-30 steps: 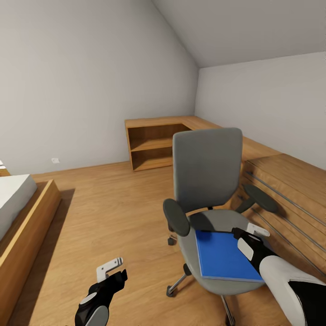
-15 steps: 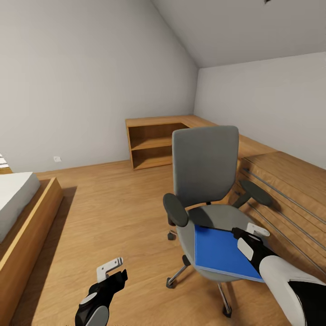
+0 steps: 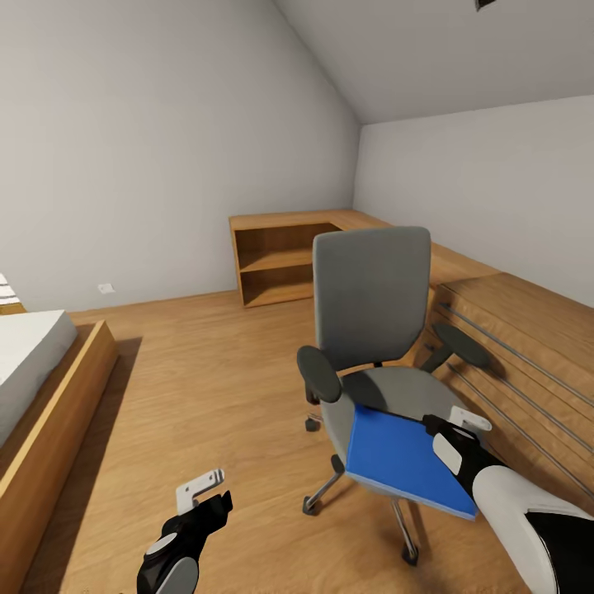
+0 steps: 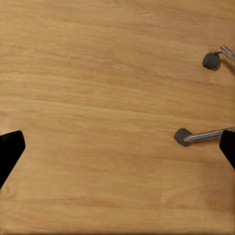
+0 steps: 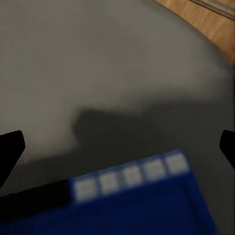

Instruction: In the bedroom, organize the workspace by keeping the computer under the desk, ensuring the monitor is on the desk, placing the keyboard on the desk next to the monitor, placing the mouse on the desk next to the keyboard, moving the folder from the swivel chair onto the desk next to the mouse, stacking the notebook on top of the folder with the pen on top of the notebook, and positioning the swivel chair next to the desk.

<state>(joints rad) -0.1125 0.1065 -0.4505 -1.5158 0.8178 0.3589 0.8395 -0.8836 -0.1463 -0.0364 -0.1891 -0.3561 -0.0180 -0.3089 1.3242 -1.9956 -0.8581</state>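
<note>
The grey swivel chair (image 3: 373,297) stands on the wood floor in the head view, in front of me and slightly to the right. A blue folder (image 3: 400,454) lies tilted on its seat (image 3: 396,388), its near edge hanging past the seat front. My right gripper (image 3: 450,422) sits over the folder's far right corner. In the right wrist view its dark fingertips (image 5: 10,147) are spread wide, with the folder's black spine and blue cover (image 5: 132,205) just below them. My left gripper (image 3: 202,487) hangs open low on the left over bare floor.
A wooden bed frame with a white mattress (image 3: 37,388) lies at the left. A low open wooden shelf unit (image 3: 280,260) runs along the back wall and continues down the right wall (image 3: 511,330). The chair's castor legs (image 4: 196,136) show beside my left gripper.
The view has drawn back a little and the chair looks farther off. The folder stayed by my right gripper, sliding toward the seat front and tilting over its edge.
</note>
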